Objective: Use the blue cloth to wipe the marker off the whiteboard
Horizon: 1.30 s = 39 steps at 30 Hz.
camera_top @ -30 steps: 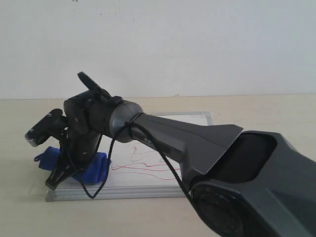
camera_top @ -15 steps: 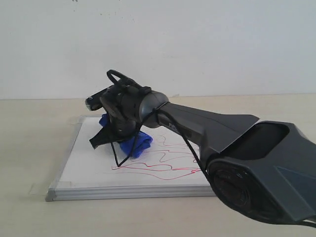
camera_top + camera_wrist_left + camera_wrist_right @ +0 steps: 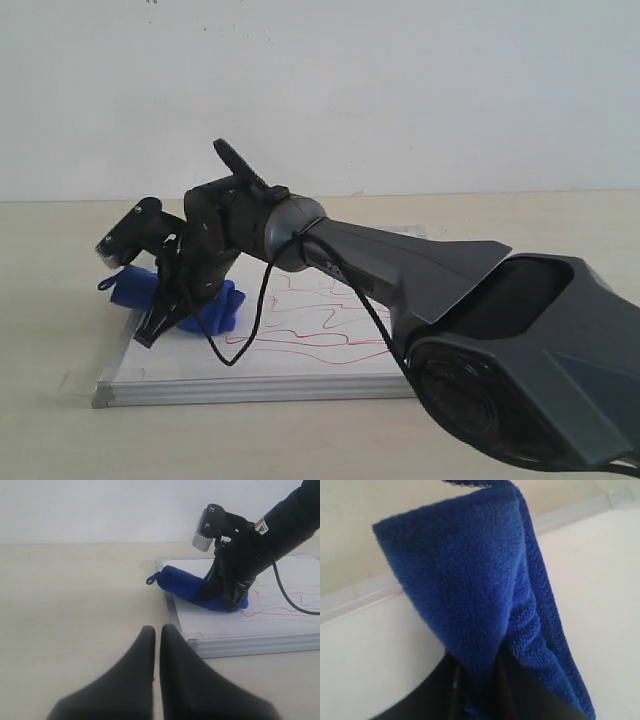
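Right end effector (image 3: pixel 172 305), pinching blue cloth (image 3: pixel 218 312), swept back to whiteboard (image 3: pixel 190 365) edge; marker (image 3: pixel 320 341) remains; left end effector (image 3: pixel 157 632) pressed together.

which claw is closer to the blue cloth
Right. The right claw is shut on the blue cloth at the edge of the whiteboard; the left claw sits off the board over the table, apart from it.
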Each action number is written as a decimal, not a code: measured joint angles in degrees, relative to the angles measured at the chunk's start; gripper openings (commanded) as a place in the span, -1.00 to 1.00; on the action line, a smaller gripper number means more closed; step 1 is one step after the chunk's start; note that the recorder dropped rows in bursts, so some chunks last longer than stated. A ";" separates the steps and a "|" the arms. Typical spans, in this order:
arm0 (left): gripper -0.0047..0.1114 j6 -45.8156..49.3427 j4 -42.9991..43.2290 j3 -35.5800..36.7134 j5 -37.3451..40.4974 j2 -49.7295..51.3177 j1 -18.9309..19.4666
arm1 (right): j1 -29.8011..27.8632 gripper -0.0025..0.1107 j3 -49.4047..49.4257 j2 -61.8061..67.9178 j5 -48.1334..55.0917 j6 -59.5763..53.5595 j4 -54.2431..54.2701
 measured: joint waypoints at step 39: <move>-0.85 0.00 0.00 0.00 0.00 0.00 0.00 | -2.38 -0.96 0.40 0.92 6.44 43.14 -36.32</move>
